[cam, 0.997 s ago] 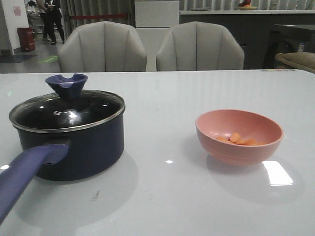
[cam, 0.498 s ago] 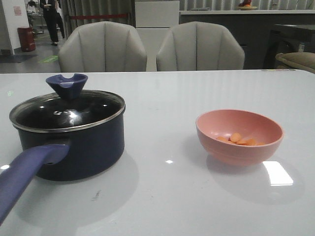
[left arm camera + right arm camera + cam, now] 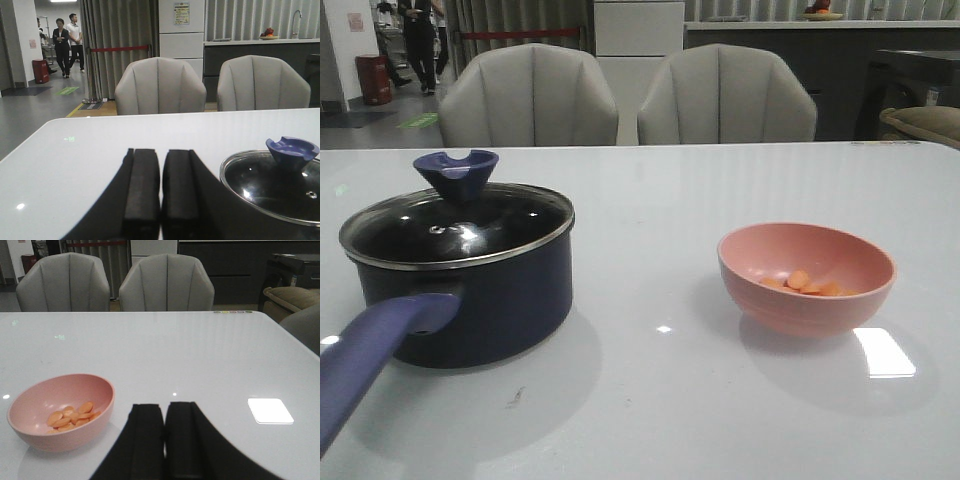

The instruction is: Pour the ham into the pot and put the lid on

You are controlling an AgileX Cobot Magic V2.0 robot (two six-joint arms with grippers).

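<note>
Lid (image 3: 457,226) seated on the pot (image 3: 470,290), ham (image 3: 802,283) in pink bowl (image 3: 806,277) well apart, white table (image 3: 650,400), two grey chairs (image 3: 528,96) behind, left gripper (image 3: 161,192) and right gripper (image 3: 165,440) both clenched, holding nothing.

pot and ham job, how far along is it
Nothing looks done yet. The ham lies in the pink bowl, and the lid sits on the pot. Nothing is in hand: the left gripper and right gripper are both shut and empty. Left to do: lift the lid, pour the ham into the pot, cover it.
</note>
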